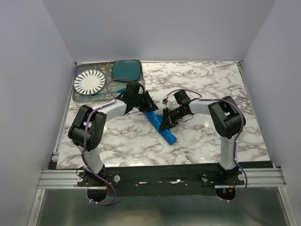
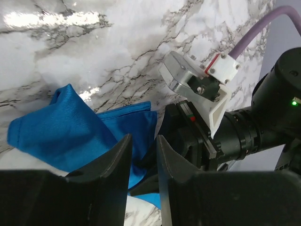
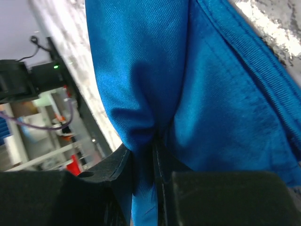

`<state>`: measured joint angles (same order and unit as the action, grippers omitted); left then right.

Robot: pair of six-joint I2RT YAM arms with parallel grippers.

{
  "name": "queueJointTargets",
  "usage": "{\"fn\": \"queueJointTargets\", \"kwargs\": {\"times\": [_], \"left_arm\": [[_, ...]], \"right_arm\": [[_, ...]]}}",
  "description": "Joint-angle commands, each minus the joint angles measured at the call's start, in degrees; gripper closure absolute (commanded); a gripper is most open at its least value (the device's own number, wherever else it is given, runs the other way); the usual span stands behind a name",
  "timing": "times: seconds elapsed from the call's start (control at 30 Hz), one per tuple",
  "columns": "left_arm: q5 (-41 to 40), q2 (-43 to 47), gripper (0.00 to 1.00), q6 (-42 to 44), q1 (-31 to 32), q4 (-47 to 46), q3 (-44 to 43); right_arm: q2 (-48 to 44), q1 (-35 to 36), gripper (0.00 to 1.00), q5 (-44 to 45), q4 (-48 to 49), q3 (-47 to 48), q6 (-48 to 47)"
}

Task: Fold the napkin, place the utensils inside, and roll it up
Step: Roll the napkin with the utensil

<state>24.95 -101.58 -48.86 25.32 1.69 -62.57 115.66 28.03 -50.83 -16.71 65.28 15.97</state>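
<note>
The bright blue napkin (image 1: 166,133) lies bunched into a long narrow strip slanting across the middle of the marble table. My right gripper (image 1: 164,123) (image 3: 141,149) is shut on a pinched fold of the napkin (image 3: 211,94), with cloth squeezed between its jaws. My left gripper (image 1: 149,107) (image 2: 143,137) hovers at the strip's far end, jaws a narrow gap apart with nothing between them; the napkin (image 2: 61,132) lies just beyond its tips. The utensils I cannot make out; a slim bluish sliver (image 1: 109,92) lies on the tray, too small to identify.
A tray (image 1: 75,98) at the back left carries a white striped plate (image 1: 89,82) and a dark teal plate (image 1: 126,69). In the left wrist view the right arm's wrist (image 2: 235,127) sits very close. Walls close in the table on three sides.
</note>
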Motion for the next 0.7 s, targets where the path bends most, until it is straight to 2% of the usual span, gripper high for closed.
{"fn": "queueJointTargets", "kwargs": {"times": [0.0, 0.23, 0.37, 0.47, 0.57, 0.6, 0.67], "left_arm": [[3.2, -3.3, 0.66, -3.2, 1.7, -6.3, 2.6], [1.5, -5.7, 0.68, -2.9, 1.8, -8.0, 6.5], [0.6, -6.9, 0.69, -2.6, 1.8, -8.8, 8.0], [0.4, -7.8, 0.7, -2.6, 1.9, -9.3, 8.2], [0.4, -8.3, 0.7, -2.6, 1.8, -9.5, 8.4], [0.3, -8.3, 0.71, -2.6, 1.8, -9.5, 8.3], [0.3, -8.3, 0.7, -2.6, 1.8, -9.5, 8.3]], "right_arm": [[3.8, -0.8, 0.73, -6.0, 0.0, -1.3, 1.2], [1.7, -1.6, 0.69, -3.2, 0.3, -2.2, 1.3], [-4.0, -1.4, 0.59, 2.6, -1.4, -2.6, 0.3], [-10.7, 0.2, 0.48, 12.6, -6.2, -1.7, -1.9], [-16.1, 3.9, 0.41, 26.4, -10.4, -1.2, -3.0], [-19.3, 7.0, 0.37, 34.9, -11.7, -0.9, -3.0], [-20.9, 10.5, 0.33, 43.7, -13.2, -0.1, -3.3]]}}
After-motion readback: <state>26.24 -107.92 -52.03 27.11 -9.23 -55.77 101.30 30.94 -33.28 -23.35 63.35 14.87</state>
